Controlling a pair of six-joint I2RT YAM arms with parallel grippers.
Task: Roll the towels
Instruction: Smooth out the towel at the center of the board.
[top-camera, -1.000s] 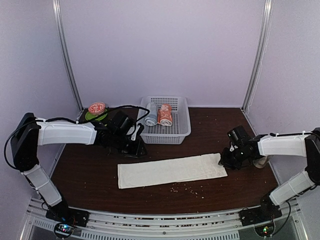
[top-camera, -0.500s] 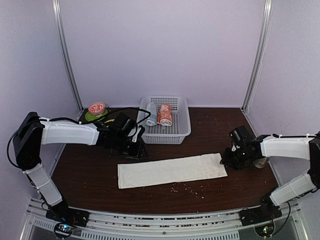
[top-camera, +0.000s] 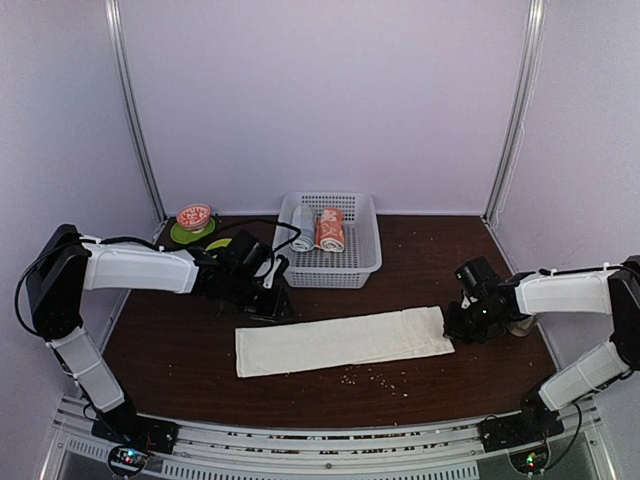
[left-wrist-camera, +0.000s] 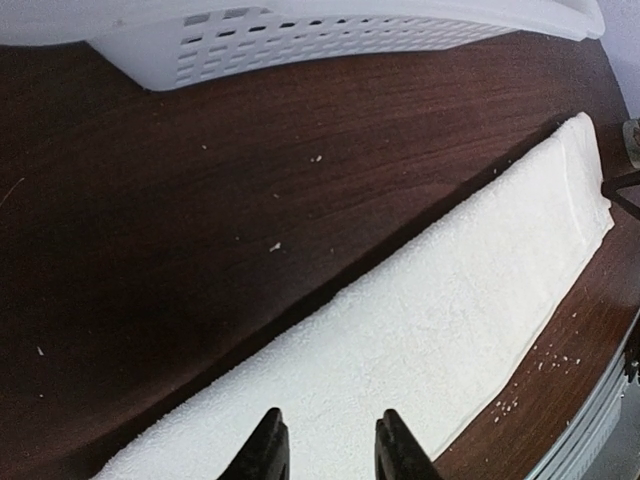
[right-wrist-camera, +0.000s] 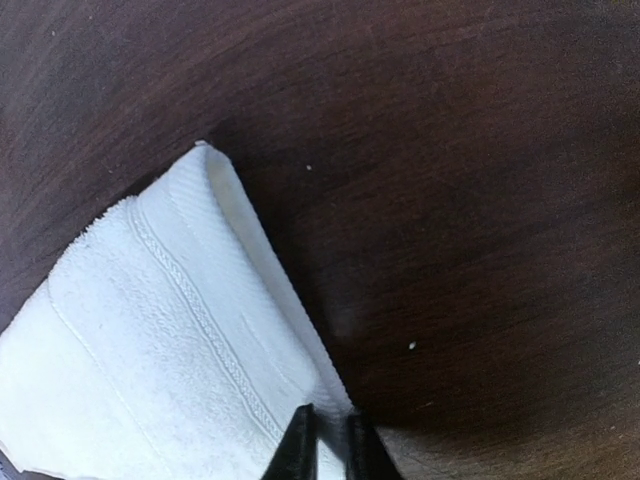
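On the dark table (top-camera: 170, 350) the cream towel (top-camera: 340, 340) lies flat, 1 long strip. Behind it the white basket (top-camera: 366, 260) holds the rolled salmon-orange towel (top-camera: 331, 231). The right gripper (right-wrist-camera: 328, 440) pinches the strip's right end, jaws nearly closed. The left gripper (left-wrist-camera: 325, 448) hovers partly open near its left part, holding nothing.

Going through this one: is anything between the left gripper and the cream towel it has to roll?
Nothing visible does. The left gripper hangs open right over the cream towel, with only bare cloth showing between its fingers. The white basket stands farther back across bare table, apart from the towel.
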